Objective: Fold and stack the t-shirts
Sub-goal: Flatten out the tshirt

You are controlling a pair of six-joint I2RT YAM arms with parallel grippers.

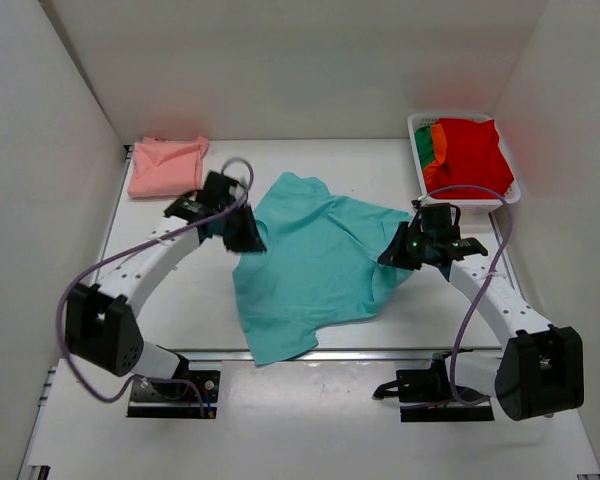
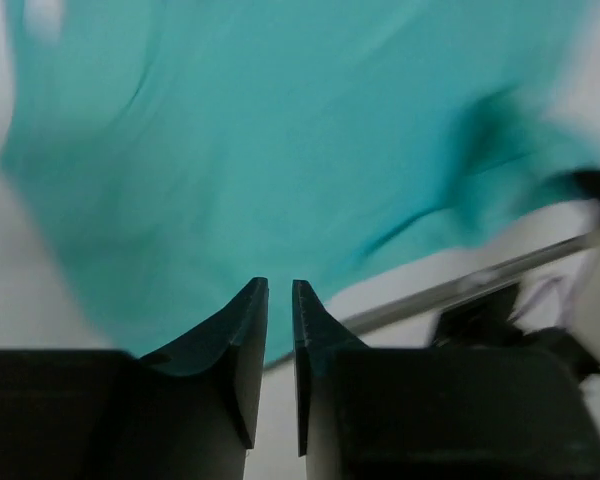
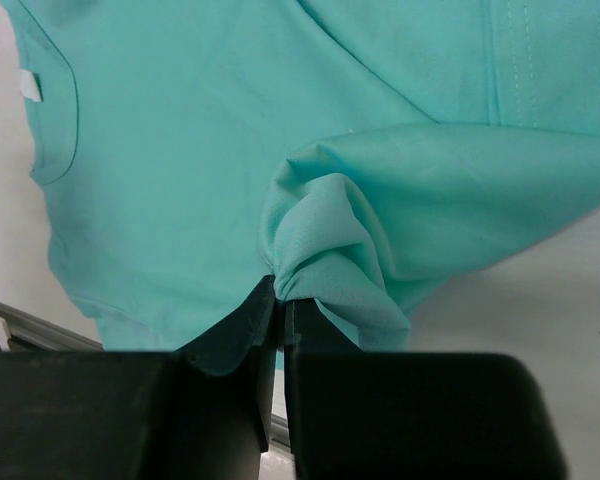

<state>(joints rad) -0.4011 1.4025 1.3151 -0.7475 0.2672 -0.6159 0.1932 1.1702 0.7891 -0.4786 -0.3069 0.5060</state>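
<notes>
Right tool (image 3: 280, 296) pinches teal shirt (image 3: 180, 150); pink shirt (image 1: 166, 166), basket (image 1: 416, 135) lie beyond.

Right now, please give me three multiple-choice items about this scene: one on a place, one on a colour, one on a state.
1. Where does the pink t-shirt lie? A far left corner of the table; B on a chair; C near edge.
2. Which colour lies on top in the white basket? A pink; B red; C blue.
3. The right gripper is: A open, empty; B shut on a pink sleeve; C shut on the teal t-shirt.
Key: 1 A, it lies folded there; 2 B, the red t-shirt covers the pile; 3 C, teal cloth is bunched in its grip.
</notes>
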